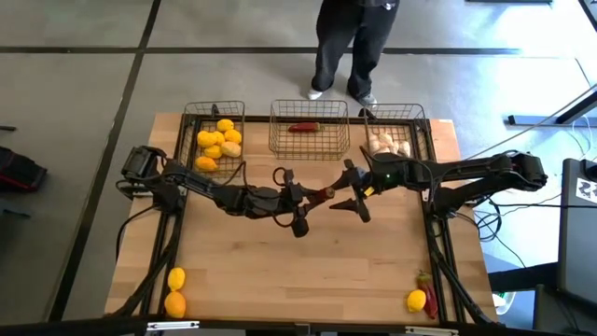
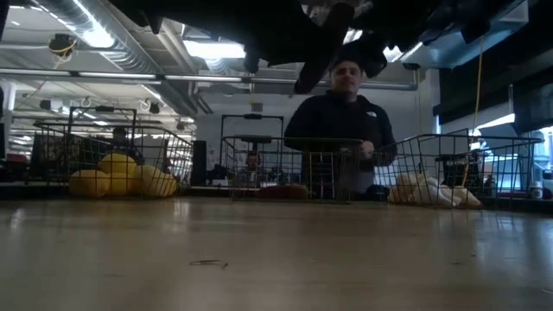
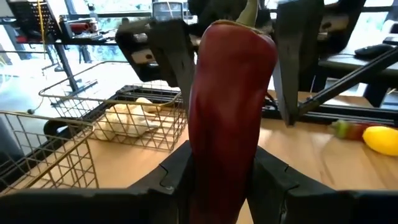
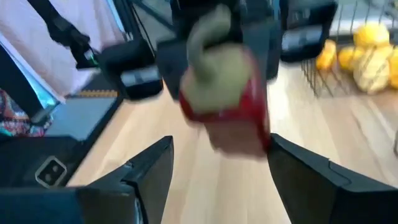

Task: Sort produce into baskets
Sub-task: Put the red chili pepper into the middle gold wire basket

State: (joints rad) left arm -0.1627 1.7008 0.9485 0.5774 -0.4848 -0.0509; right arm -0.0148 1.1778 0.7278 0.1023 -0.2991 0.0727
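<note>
While the left gripper (image 1: pixel 312 198) clamps a red pepper (image 3: pixel 227 112) above mid-table, the right gripper (image 4: pixel 214 162) stands open around its stem end. Baskets (image 1: pixel 309 142) hold lemons (image 1: pixel 218 142), one pepper, garlic (image 1: pixel 388 145).

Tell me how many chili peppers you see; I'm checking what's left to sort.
3 chili peppers: one in the middle basket, one held by the left gripper, one beside the lemon at the table's right. Others may be hidden.
</note>
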